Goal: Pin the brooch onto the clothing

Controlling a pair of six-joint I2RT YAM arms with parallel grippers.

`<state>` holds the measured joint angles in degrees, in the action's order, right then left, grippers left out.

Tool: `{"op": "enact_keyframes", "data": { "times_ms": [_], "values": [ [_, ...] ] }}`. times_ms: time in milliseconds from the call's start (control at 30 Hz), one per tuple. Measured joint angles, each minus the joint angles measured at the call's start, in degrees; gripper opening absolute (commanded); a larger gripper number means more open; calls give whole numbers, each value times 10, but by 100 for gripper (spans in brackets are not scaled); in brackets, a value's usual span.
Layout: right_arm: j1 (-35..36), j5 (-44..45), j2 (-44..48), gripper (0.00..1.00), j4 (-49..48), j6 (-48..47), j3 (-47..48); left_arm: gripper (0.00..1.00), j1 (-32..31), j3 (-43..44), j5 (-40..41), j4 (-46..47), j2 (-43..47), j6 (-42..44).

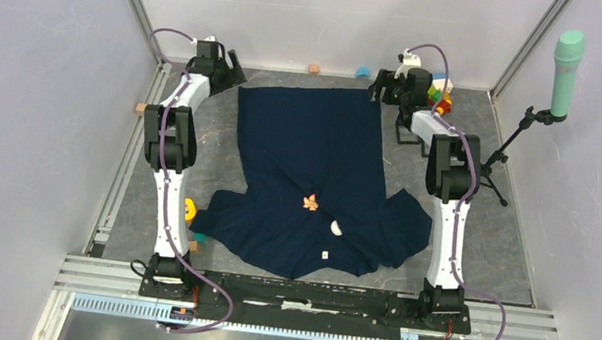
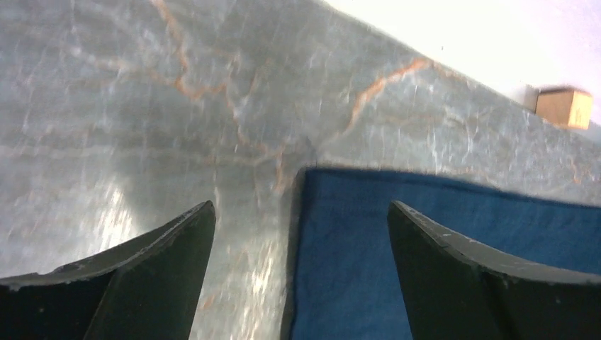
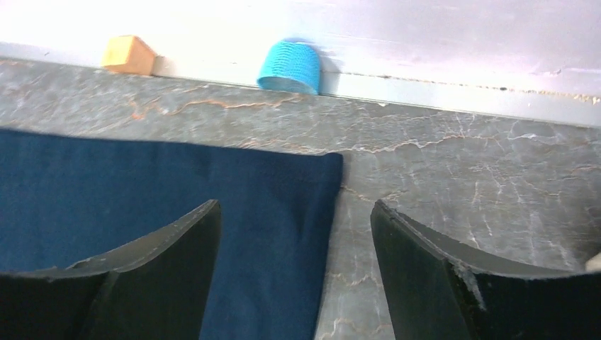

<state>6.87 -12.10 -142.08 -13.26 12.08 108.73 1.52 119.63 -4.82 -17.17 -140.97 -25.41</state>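
The left gripper [image 2: 301,209] is released; its jaws are spread wide and nothing is held between them; the far left hem corner of the clothing [image 2: 425,262] is seen below the gap, and whether it is touched cannot be told. The right gripper [image 3: 294,207] is also released and empty; the far right hem corner is seen below its left finger and the gap.

The clothing is laid flat in the middle of the table [image 1: 494,243]; its long axis is run from near to far; the hem is pointed at the back wall, and the collar end and both sleeves are pointed at the arm bases. The brooch [image 1: 310,203], orange and leaf-shaped, is seen on the fabric at the chest, well apart from both grippers.

Counted: one garment; one brooch; two arms; two grippers. One wooden block [image 3: 127,55] and one blue ribbed cup [image 3: 289,67] are set against the back wall.

The surface is grey stone-patterned with orange veins; it is enclosed by pale walls; one teal microphone [image 1: 567,59] is mounted on a stand at the right.
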Motion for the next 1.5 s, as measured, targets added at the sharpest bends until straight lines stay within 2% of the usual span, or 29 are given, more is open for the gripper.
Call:
{"op": "enact_keyframes", "data": {
  "times_ms": [133, 233, 333, 433, 533, 667, 800, 867, 933, 1067, 1200, 1367, 1500],
  "values": [
    [0, -32, 66, 83, 2, -20, -55, 99, 0, -100, 0, 4, 80, 0],
    [0, -45, 134, 82, 12, -31, -104, 99, -3, -210, 2, 12, 190, -1],
    [2, -47, 251, 82, 28, -40, -180, 99, -17, -316, 11, 25, 314, -7],
    [2, -43, 367, 81, 45, -44, -270, 99, -56, -429, 28, 37, 441, -15],
    [2, -30, 467, 82, 73, -44, -364, 99, -106, -533, 37, 43, 526, -27],
    [2, 7, 581, 82, 119, -35, -509, 99, -184, -678, 55, 28, 589, -50],
    [2, 69, 674, 84, 183, -26, -649, 100, -241, -765, 82, -13, 621, -64],
    [1, 104, 705, 87, 217, -25, -687, 100, -258, -797, 96, -31, 653, -72],
    [-4, 133, 731, 94, 238, -24, -713, 100, -261, -823, 108, -40, 693, -82],
    [-18, 165, 767, 95, 245, -17, -755, 100, -261, -868, 117, -37, 760, -110],
    [-25, 181, 775, 88, 247, -9, -804, 100, -261, -900, 116, -24, 781, -140],
    [-25, 182, 775, 75, 251, -4, -840, 100, -252, -918, 94, 3, 763, -175],
    [-26, 187, 775, 55, 238, 0, -852, 100, -207, -936, 65, 70, 754, -205]
  ]
}}
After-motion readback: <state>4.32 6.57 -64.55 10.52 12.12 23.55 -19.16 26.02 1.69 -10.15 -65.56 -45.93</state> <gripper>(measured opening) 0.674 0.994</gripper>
